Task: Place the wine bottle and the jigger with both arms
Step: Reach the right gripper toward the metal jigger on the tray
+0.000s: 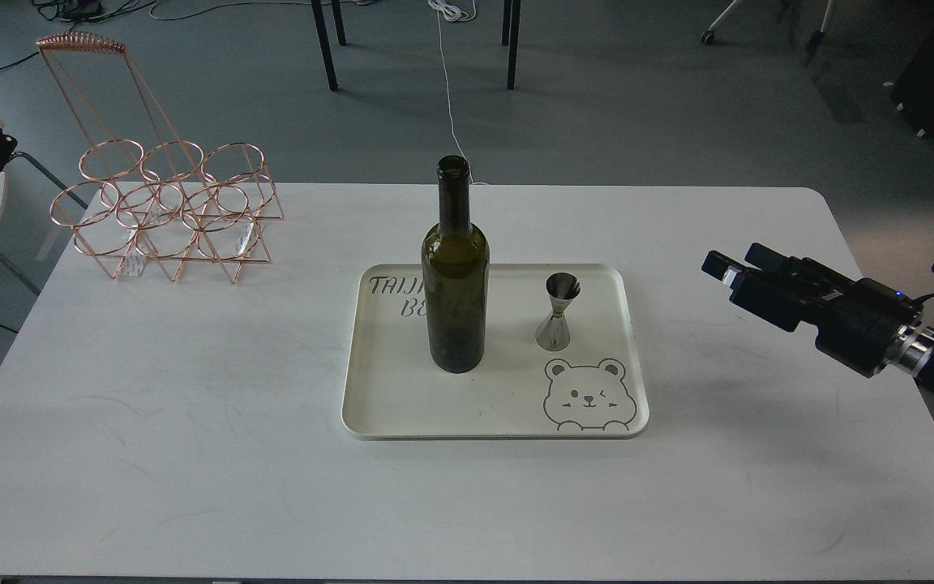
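Hovering above the right side of the white table (191, 454), the right gripper (728, 268) points toward the tray (370, 405) with its two black fingers parted and nothing between them. It stands well apart from the tray's right rim. The left gripper appears at the upper left edge of the view. On the cream tray, the jigger (559, 312) stands upright near the right side, just above a printed bear face (589, 395). The wine bottle (455, 276) stands upright left of the jigger, apart from it, partly covering dark lettering on the tray floor. A copper wire bottle rack (167, 211) sits at the table's far left corner, well apart from the tray.
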`<act>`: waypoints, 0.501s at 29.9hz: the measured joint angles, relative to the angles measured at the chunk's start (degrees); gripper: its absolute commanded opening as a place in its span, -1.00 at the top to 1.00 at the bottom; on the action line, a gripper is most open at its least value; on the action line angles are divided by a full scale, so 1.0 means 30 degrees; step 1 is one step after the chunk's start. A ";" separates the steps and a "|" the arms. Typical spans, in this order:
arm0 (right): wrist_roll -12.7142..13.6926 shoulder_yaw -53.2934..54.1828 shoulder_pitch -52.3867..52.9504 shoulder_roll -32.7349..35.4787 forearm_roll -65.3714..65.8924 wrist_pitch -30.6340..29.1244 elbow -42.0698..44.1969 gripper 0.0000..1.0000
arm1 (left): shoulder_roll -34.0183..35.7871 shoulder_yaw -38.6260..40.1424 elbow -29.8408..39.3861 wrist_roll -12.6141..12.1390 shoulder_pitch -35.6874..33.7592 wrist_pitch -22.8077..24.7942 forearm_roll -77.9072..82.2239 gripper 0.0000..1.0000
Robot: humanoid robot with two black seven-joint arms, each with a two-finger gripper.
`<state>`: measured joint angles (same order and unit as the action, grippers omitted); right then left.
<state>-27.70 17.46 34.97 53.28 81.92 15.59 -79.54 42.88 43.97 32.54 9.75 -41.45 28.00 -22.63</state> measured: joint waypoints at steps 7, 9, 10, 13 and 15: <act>-0.0083 -0.1493 0.0134 -0.4601 0.4193 0.1889 0.4642 -0.93 | -0.0128 -0.0011 -0.0007 -0.0066 0.0000 0.0000 0.0030 -0.97; -0.0098 -0.1854 0.0432 -0.5994 0.4611 0.2332 0.6180 -0.92 | -0.0139 -0.0011 -0.0007 -0.0066 0.0000 0.0000 0.0031 -0.97; -0.0098 -0.2022 0.0581 -0.6548 0.4713 0.2485 0.6764 -0.89 | -0.0140 -0.0011 -0.0007 -0.0066 0.0000 0.0000 0.0030 -0.97; -0.0099 -0.2771 0.1148 -0.8130 0.4842 0.2823 0.8376 -0.80 | -0.0142 -0.0011 -0.0007 -0.0065 -0.0001 0.0000 0.0031 -0.97; -0.0100 -0.3288 0.1595 -0.8980 0.4858 0.2941 0.9185 -0.73 | -0.0144 -0.0011 -0.0010 -0.0049 -0.0001 0.0000 0.0030 -0.97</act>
<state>-28.00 7.60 39.75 26.33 96.49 24.41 -51.99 42.45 43.94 32.51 9.60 -41.45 28.00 -22.55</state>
